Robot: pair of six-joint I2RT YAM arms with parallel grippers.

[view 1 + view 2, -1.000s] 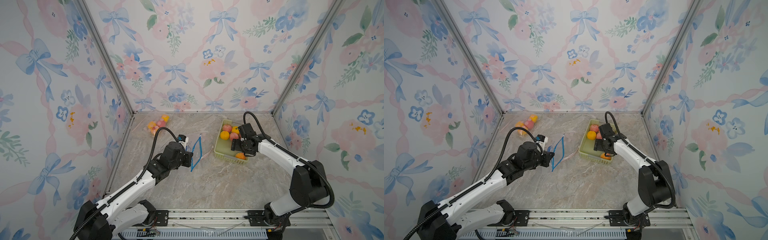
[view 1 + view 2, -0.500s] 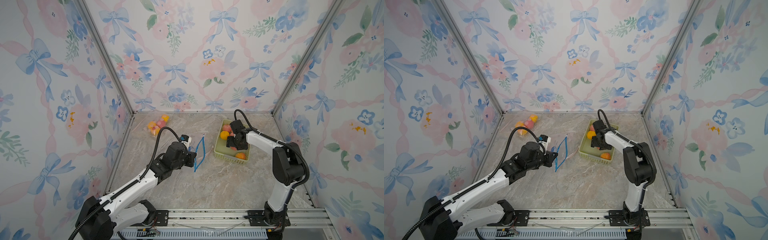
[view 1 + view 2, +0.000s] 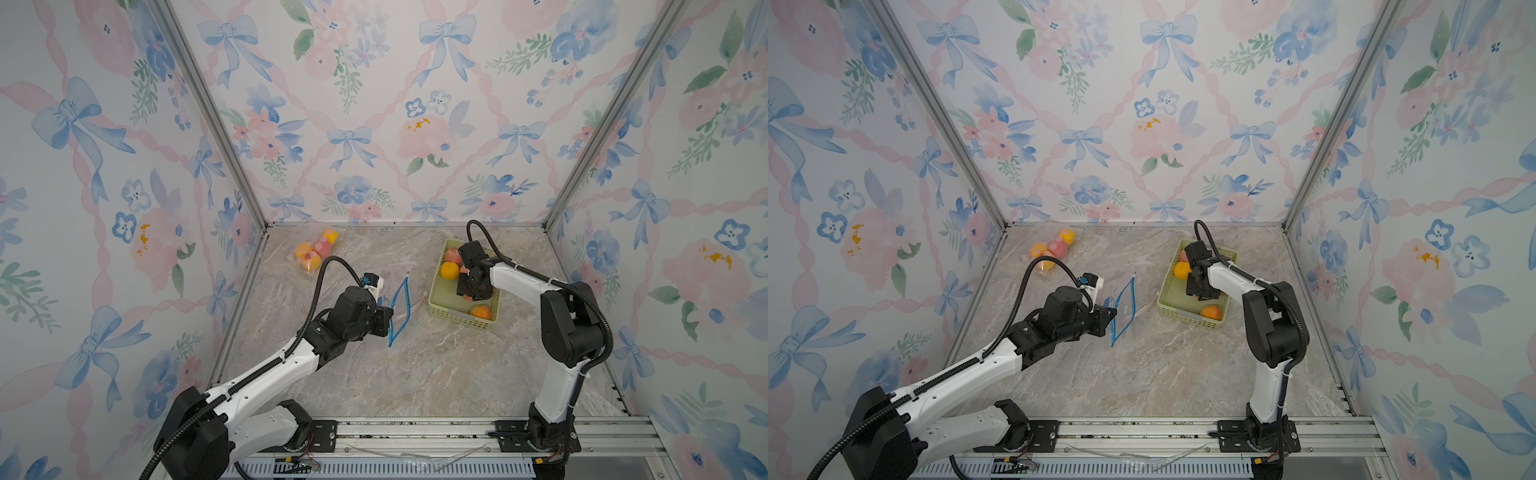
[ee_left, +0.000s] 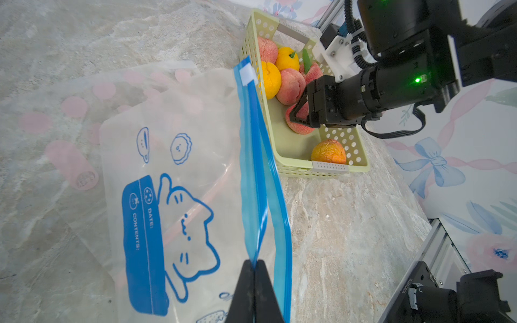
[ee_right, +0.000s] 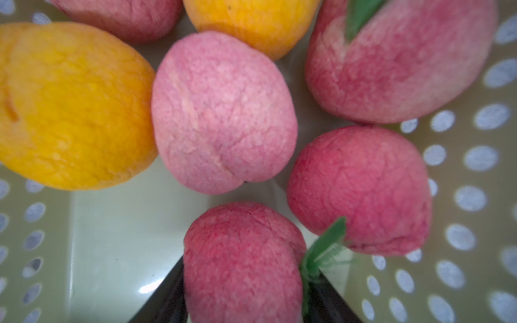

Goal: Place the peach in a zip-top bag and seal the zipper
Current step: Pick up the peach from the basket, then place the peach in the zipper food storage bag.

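In the left wrist view, the zip-top bag (image 4: 173, 167) is clear with a blue cat print and a blue zipper strip. My left gripper (image 4: 254, 268) is shut on one lip of that strip, so the mouth gapes towards the basket. Both top views show the bag (image 3: 399, 303) raised by the left gripper (image 3: 1113, 318). My right gripper (image 5: 246, 268) reaches down into the pale green basket (image 3: 461, 318). Its fingers press both sides of a red peach (image 5: 243, 251) with a green leaf. From the left wrist view, the same peach (image 4: 298, 127) sits between the black jaws.
Several more peaches (image 5: 223, 112) and oranges (image 5: 64, 106) lie in the basket, and an orange-red fruit (image 3: 482, 311) sits at its near end. A clear bag of fruit (image 3: 316, 251) lies at the back left. A pink-dotted bag (image 4: 70, 112) lies flat under the held one.
The right arm has swung its elbow in, shifting the gripper inside the basket. Its jaws have narrowed onto the red peach. The left gripper has carried the bag slightly right.
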